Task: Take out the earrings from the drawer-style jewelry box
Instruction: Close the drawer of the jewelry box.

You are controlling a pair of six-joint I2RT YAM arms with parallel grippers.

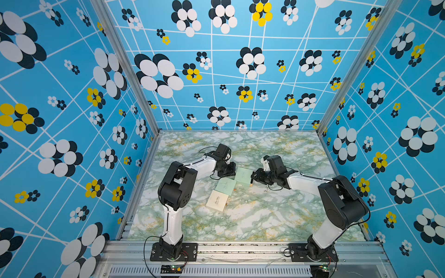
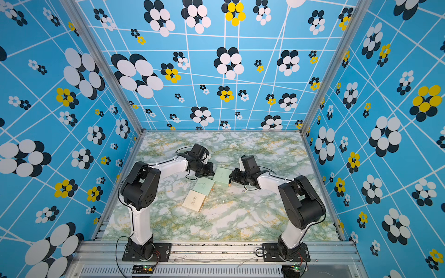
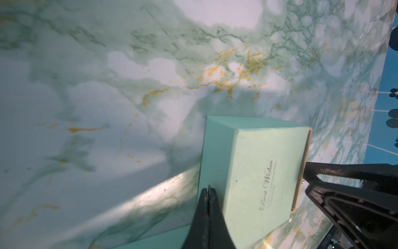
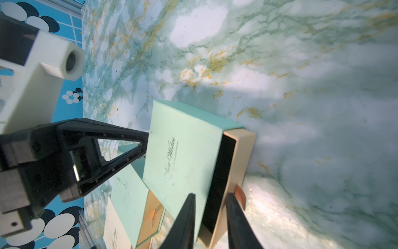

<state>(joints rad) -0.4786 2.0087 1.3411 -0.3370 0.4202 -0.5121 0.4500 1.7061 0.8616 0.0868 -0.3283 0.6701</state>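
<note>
Mint-green cardboard sleeve box (image 4: pixel 183 151) lies on the marbled desk (image 4: pixel 301 64), and its cream drawer (image 4: pixel 241 151) is out only a little. The dark strip inside shows no earrings, but a few tiny silvery earrings (image 1: pixel 265 190) lie on the desk near the right arm. The left gripper (image 3: pixel 208 190) is closed on nothing and sits at the sleeve's rear face, while the right gripper (image 4: pixel 210 195) stands narrowly apart astride the drawer's front wall, beside the orange-brown pull tab (image 4: pixel 239 195). I think the right one should pinch this wall and pull straight and slowly, with the left bracing so the sleeve does not turn.
</note>
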